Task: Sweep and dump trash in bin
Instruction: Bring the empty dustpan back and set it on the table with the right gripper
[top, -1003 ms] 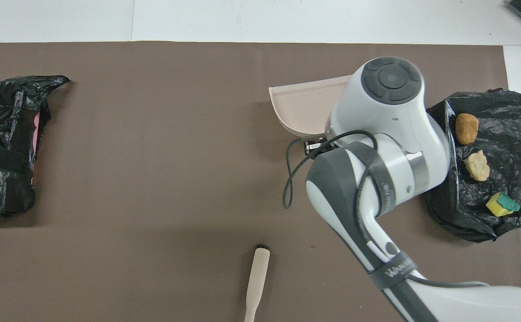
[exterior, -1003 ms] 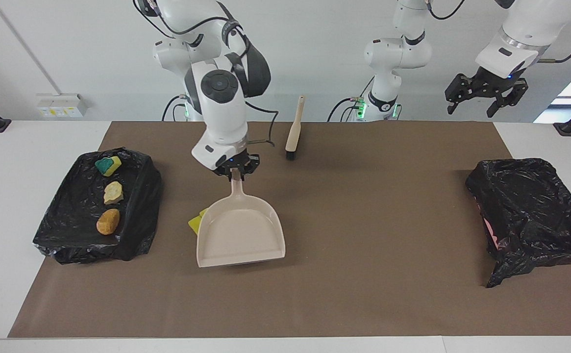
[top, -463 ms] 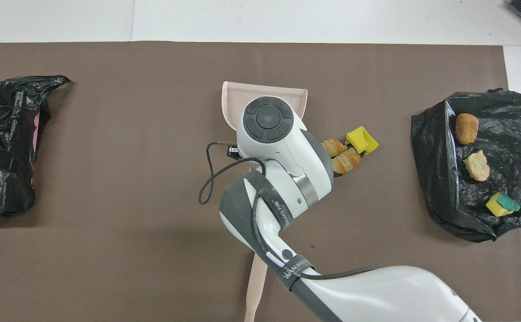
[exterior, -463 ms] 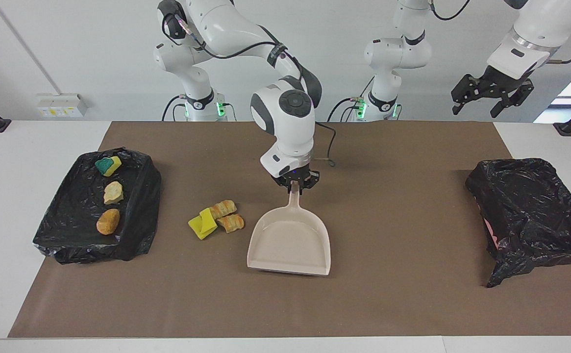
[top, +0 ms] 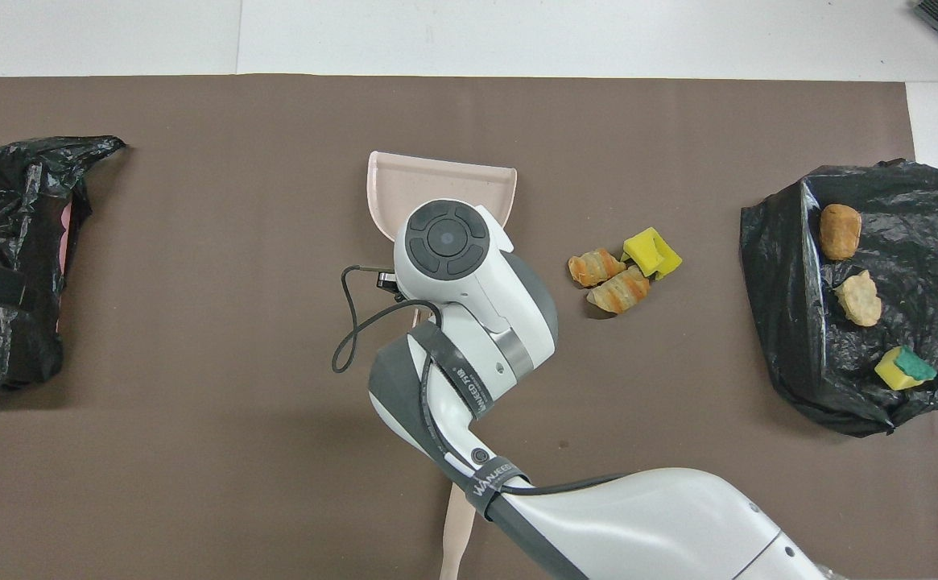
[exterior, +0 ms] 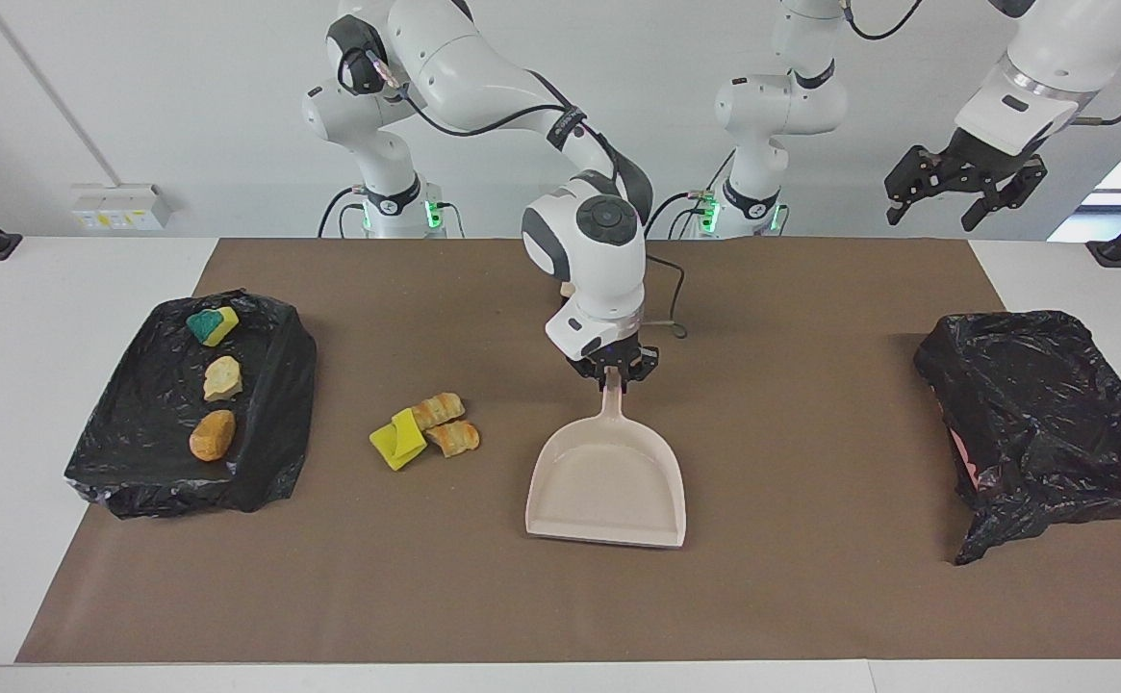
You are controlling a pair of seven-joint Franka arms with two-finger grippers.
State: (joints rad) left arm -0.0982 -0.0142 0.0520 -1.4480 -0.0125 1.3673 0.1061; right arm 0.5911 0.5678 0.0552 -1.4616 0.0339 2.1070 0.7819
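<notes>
while the right hand (exterior: 611, 371) clamps the top of the dustpan's (exterior: 608, 481) handle, the beige pan hangs below it with its open mouth low over the brown mat (exterior: 772, 404), about mid-counter. three pieces of trash (exterior: 423, 430), a folded yellow sponge and two orange-brown bread chunks, lie touching one another on the mat, near the pan on the side toward the right arm's end. three more scraps (exterior: 217, 378) sit in the black-lined tray (exterior: 262, 423) at that end. well apart from the right hand, at the left arm's end, stands the black-bagged bin (exterior: 1041, 423). above it the left hand (exterior: 962, 183) waits in the air, fingers spread. the brush's (top: 456, 540) handle pokes out beneath the right arm.
</notes>
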